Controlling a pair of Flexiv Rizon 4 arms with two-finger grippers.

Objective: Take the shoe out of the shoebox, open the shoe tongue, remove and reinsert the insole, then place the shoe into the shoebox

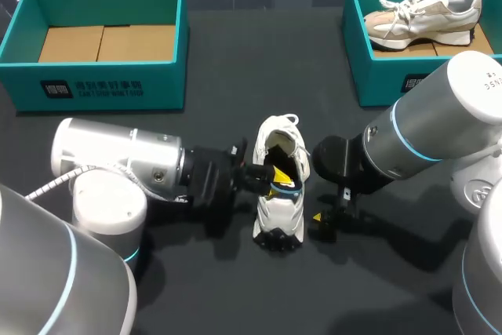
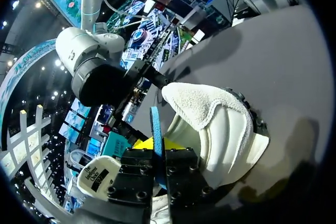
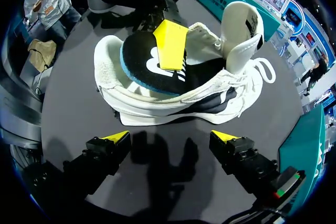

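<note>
A white shoe (image 1: 280,194) stands on the dark table, its tongue (image 3: 240,30) pulled up. Coming in from the shoe's left side, my left gripper (image 1: 272,180) is shut on the black insole with the blue edge (image 3: 144,67). The insole is tilted, with its heel end lifted out of the shoe's opening. In the left wrist view the insole's blue edge (image 2: 155,121) stands pinched between my left gripper's (image 2: 156,146) fingers, with the shoe's heel (image 2: 205,106) beside it. My right gripper (image 3: 172,138) hovers open over the table just right of the shoe, touching nothing.
An empty teal shoebox (image 1: 102,76) stands at the back left. A second teal shoebox (image 1: 376,76) at the back right holds a beige shoe (image 1: 423,15). Both arms flank the white shoe closely.
</note>
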